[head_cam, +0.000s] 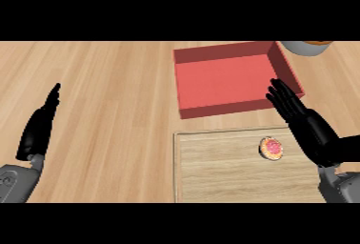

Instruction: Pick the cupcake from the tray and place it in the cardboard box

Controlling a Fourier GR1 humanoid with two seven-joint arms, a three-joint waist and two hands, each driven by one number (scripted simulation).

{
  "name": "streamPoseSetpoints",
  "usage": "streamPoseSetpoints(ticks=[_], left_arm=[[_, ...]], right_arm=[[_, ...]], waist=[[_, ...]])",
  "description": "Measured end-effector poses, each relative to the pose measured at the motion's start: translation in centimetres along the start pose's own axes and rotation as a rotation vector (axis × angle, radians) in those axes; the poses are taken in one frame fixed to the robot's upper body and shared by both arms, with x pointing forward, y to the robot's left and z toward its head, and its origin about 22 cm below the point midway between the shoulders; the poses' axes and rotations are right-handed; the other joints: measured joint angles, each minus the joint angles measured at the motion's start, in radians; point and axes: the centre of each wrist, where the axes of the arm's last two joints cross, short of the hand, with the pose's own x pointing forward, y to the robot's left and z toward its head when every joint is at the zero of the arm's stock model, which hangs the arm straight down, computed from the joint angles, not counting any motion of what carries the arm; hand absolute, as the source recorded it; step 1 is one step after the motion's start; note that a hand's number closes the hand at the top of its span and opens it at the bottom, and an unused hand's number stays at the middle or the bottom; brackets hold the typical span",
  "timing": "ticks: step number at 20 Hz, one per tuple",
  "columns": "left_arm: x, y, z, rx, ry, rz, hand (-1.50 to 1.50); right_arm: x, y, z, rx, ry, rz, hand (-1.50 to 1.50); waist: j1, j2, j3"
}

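**One cupcake on the tray, both hands empty**

While both hands stay clear of it, the single cupcake (271, 148) sits on the tray (218, 176), toward its right side and near the far edge. Seen from above at a slant it is a small round thing with a pale rim and a pink, speckled top. One tray only, light wood with a thin raised border; its near edge is cut off below. Just beyond it lies one box (235, 78), red inside, open at the top, with low walls. The right hand (299, 119) stands beside the cupcake, fingers straight and together, reaching up alongside the box's right wall, holding nothing. The left hand (41, 125) rests well apart on the left of the desk (105, 86), fingers straight, empty. One round object (306, 46) at the top edge is mostly cut off; I cannot tell what it is.
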Motion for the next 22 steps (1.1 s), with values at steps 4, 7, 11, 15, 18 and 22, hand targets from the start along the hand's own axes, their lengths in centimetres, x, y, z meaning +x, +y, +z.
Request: streamPoseSetpoints(ticks=[4, 7, 11, 15, 18, 22], left_arm=[[1.1, -0.4, 0.3, -0.070, -0.116, 0.022, 0.00], [3.5, -1.2, 0.5, -0.147, -0.255, 0.054, 0.00], [4.7, -1.6, 1.4, -0.262, -0.366, 0.112, 0.00], [4.9, -1.1, 1.7, -0.320, -0.428, 0.137, 0.00], [5.4, -1.6, 1.4, -0.348, -0.444, 0.150, 0.00], [5.7, -1.9, 1.6, -0.373, -0.461, 0.152, 0.00]], right_arm=[[3.6, -2.9, 0.1, -0.131, -0.093, 0.088, -1.50], [7.1, -6.5, 0.7, -0.251, -0.143, 0.263, -1.50], [9.2, -10.1, 3.5, -0.374, -0.102, 0.470, -1.50], [9.3, -11.1, 6.3, -0.354, -0.118, 0.644, -1.50], [9.6, -10.9, 7.1, -0.293, -0.129, 0.773, -1.50], [10.6, -9.6, 7.7, -0.195, -0.071, 0.900, -1.50]], waist=[[-0.035, -0.016, -0.010], [-0.080, -0.032, -0.017], [-0.085, -0.030, -0.016], [-0.067, -0.023, -0.014], [-0.057, -0.018, -0.014], [-0.044, -0.016, -0.014]])
